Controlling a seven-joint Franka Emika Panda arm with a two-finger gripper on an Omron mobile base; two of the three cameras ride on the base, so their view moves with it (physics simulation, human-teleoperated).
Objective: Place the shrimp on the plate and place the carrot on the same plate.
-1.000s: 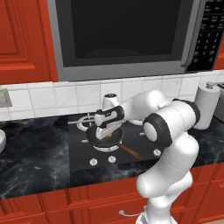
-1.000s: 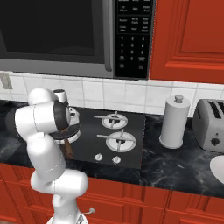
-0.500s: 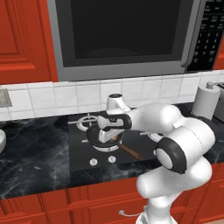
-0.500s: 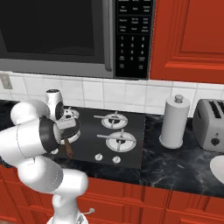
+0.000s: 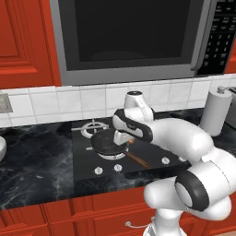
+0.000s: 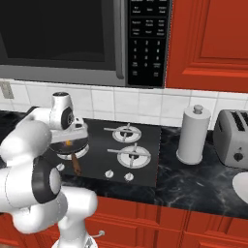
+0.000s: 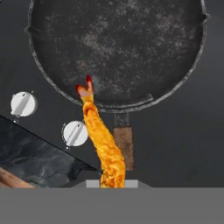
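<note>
I am gripping the shrimp (image 7: 104,148) by its thick end in my gripper (image 5: 123,139), jaws clenched on it; in the hand view it is rising from bottom centre, its red tail reaching over the rim of the dark pan (image 7: 118,48) at the top of the frame. I am judging it light, small and probably slick, so holding the fat body rather than the thin tail seems the safer grip. The plate (image 6: 240,186) is waiting at the right edge of the right base view.
</note>
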